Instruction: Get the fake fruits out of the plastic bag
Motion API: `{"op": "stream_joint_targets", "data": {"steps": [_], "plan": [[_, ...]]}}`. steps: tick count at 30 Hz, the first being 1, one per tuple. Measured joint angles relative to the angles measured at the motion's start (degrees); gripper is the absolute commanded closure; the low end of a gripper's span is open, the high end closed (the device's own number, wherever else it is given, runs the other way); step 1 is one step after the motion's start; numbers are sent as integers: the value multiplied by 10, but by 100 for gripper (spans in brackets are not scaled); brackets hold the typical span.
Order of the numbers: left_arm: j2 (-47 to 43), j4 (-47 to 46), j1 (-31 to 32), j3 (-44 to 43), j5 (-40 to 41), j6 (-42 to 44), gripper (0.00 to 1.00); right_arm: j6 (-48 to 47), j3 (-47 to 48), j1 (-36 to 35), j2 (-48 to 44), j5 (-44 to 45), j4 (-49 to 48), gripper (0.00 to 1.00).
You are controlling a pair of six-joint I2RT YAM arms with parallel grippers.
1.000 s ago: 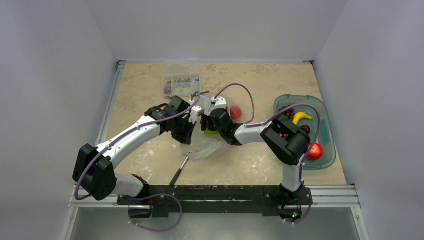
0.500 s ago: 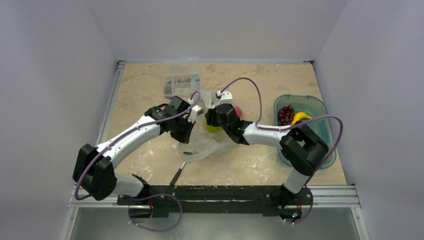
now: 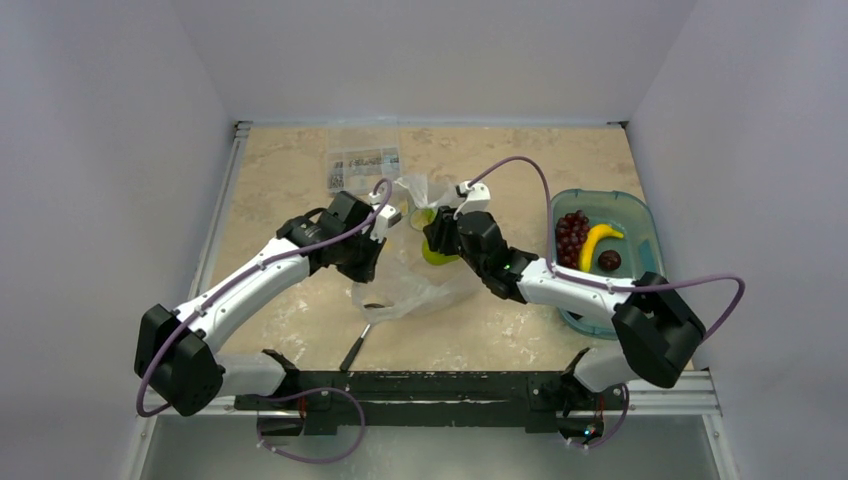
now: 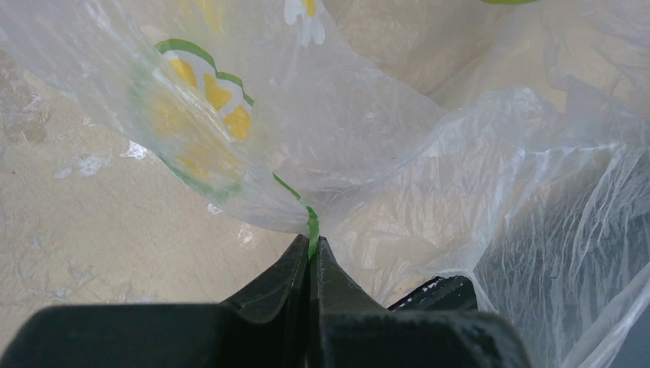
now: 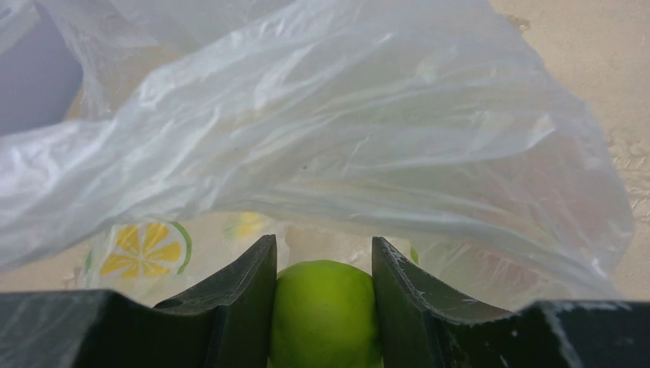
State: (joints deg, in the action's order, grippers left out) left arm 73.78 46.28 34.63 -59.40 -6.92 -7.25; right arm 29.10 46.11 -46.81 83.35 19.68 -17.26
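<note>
The thin, clear plastic bag (image 3: pixel 408 292) lies crumpled at the table's middle, printed with lemon slices. My left gripper (image 3: pixel 387 224) is shut on a green-striped fold of the plastic bag (image 4: pixel 460 146); in the left wrist view the left gripper (image 4: pixel 311 239) pinches that fold tight. My right gripper (image 3: pixel 432 243) is shut on a green apple (image 3: pixel 438 256) beside the raised bag top. In the right wrist view the green apple (image 5: pixel 325 314) fills the gap of the right gripper (image 5: pixel 323 244), with the bag (image 5: pixel 322 130) draped just beyond.
A teal bin (image 3: pixel 640 225) at the right holds dark grapes (image 3: pixel 571 235), a banana (image 3: pixel 598 240) and a plum (image 3: pixel 609 261). A clear box of small parts (image 3: pixel 363 165) stands at the back. A dark-handled tool (image 3: pixel 356 347) lies near the front rail.
My right gripper has closed on the green apple and lifted it. The left gripper kept its pinch and lifted the bag's edge a little.
</note>
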Motion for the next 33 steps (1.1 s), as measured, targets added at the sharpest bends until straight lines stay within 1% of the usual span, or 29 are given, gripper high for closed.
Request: {"op": "stream_joint_targets", "data": {"steps": [3, 13, 21, 24, 27, 33], "plan": [[-2, -1, 0, 0, 0, 0, 100, 13, -7, 0, -18, -17, 1, 100], [-4, -2, 0, 0, -1, 0, 100, 59, 0, 1, -24, -119, 0, 100], [-12, -3, 0, 0, -3, 0, 100, 70, 19, 1, -91, -131, 32, 100], [-13, -3, 0, 0, -3, 0, 100, 73, 34, 3, -99, -132, 43, 100], [-14, -4, 0, 0, -2, 0, 100, 75, 50, 4, -100, -132, 70, 100], [-14, -5, 0, 0, 26, -16, 100, 70, 84, 4, -131, -108, 187, 100]]}}
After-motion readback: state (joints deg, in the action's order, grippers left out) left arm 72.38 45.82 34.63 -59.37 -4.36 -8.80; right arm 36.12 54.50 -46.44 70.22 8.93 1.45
